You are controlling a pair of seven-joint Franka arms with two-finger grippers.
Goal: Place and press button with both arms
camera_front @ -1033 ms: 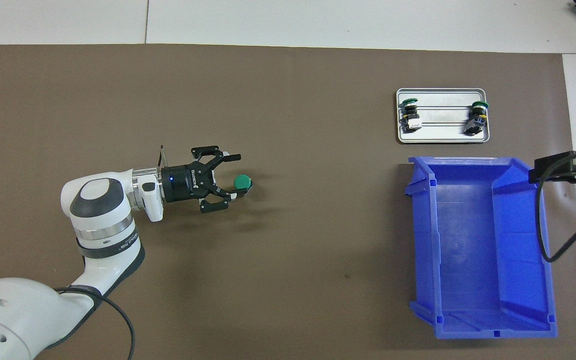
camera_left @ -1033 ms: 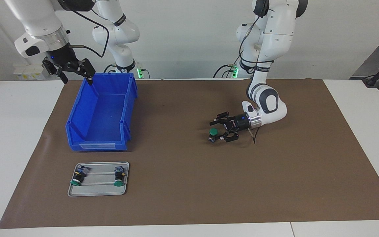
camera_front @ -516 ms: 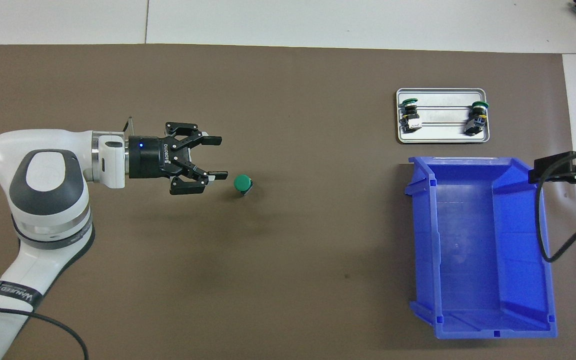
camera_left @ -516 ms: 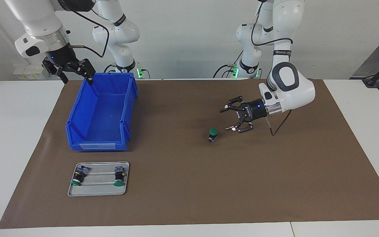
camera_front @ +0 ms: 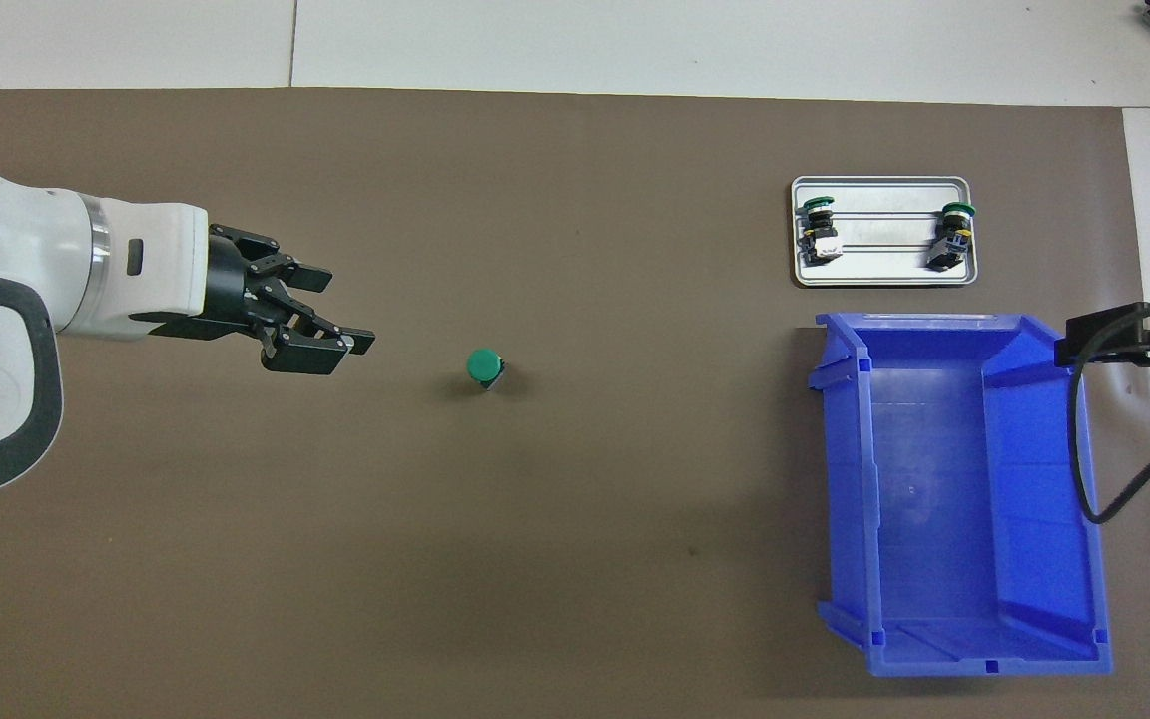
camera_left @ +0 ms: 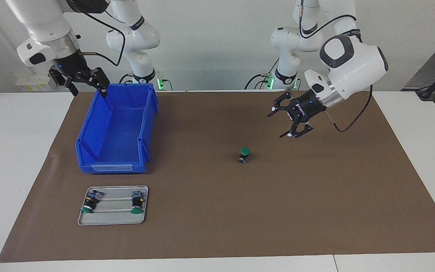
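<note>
The button (camera_left: 244, 155) (camera_front: 483, 366) stands upright on the brown mat (camera_left: 315, 211) near the table's middle, green cap up, with nothing touching it. My left gripper (camera_left: 278, 123) (camera_front: 347, 312) hangs open and empty in the air over the mat, off toward the left arm's end from the button. My right gripper (camera_left: 89, 90) is open too and holds nothing. It waits above the corner of the blue bin (camera_left: 110, 168) farthest from the robots, and only part of it shows at the overhead view's edge.
The empty blue bin (camera_front: 984, 659) sits at the right arm's end. Farther from the robots than the bin lies a small metal tray (camera_left: 111, 221) (camera_front: 879, 280) with two more green-capped buttons (camera_left: 89, 204) (camera_left: 137, 204) on their sides.
My left gripper let go of the button, rose and drew back toward the left arm's end. The button stays standing where it was set. The right arm has not moved.
</note>
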